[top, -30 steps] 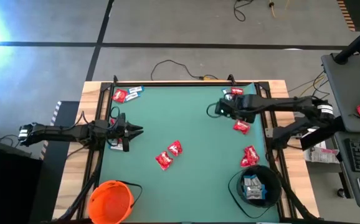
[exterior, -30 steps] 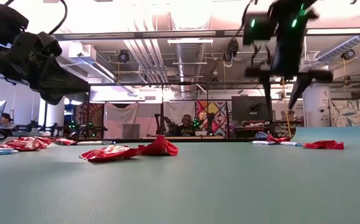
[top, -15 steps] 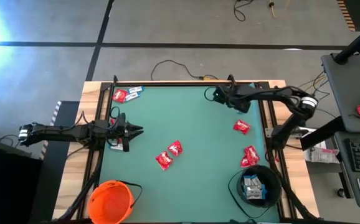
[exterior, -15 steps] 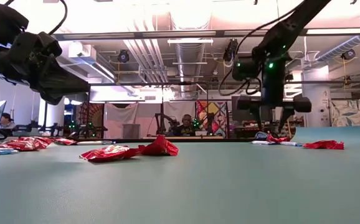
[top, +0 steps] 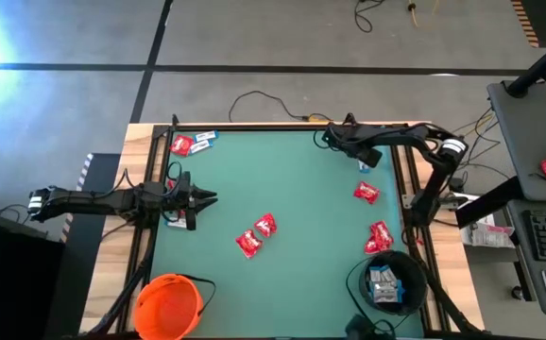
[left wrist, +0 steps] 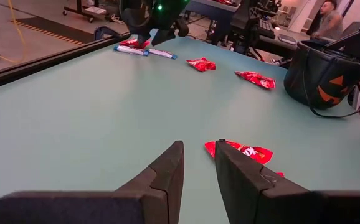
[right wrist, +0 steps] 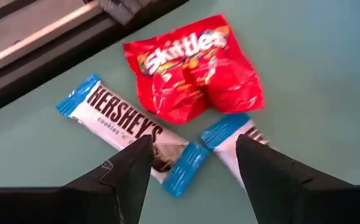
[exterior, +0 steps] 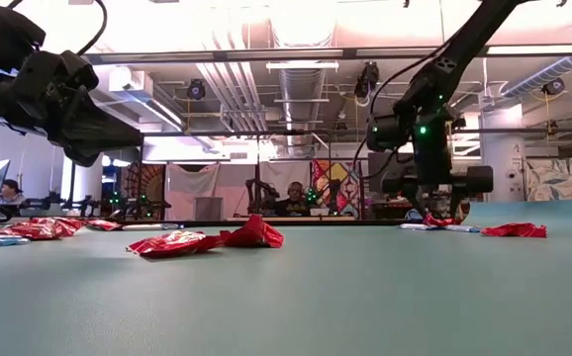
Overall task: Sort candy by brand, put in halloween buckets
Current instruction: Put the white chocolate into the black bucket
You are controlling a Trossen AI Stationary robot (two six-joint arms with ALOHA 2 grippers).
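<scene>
My right gripper [right wrist: 189,168] hangs open just above a group of candy at the table's far right corner. Between its fingers I see the end of a blue-and-white bar [right wrist: 127,127] and a second bar [right wrist: 230,134]. A red bag [right wrist: 192,65] lies just beyond them. All three lie flat on the green mat. In the low view the gripper [exterior: 442,206] hovers right over them. My left gripper [top: 209,198] waits at the table's left side, its fingers [left wrist: 198,165] a narrow gap apart and holding nothing. The orange bucket [top: 169,304] stands near left. The black bucket [top: 386,283] stands near right with blue-and-white bars inside.
More red candy lies at mid-table [top: 256,234] and along the right side [top: 366,193], [top: 379,236]. Red and blue pieces lie at the far left corner [top: 190,144]. A black rail [top: 282,125] borders the mat's far edge, close to my right gripper.
My right gripper has swung toward the table's far edge and come down over the candy at the far right corner, tipping further downward and rolling as it went. Its finger gap looks unchanged.
</scene>
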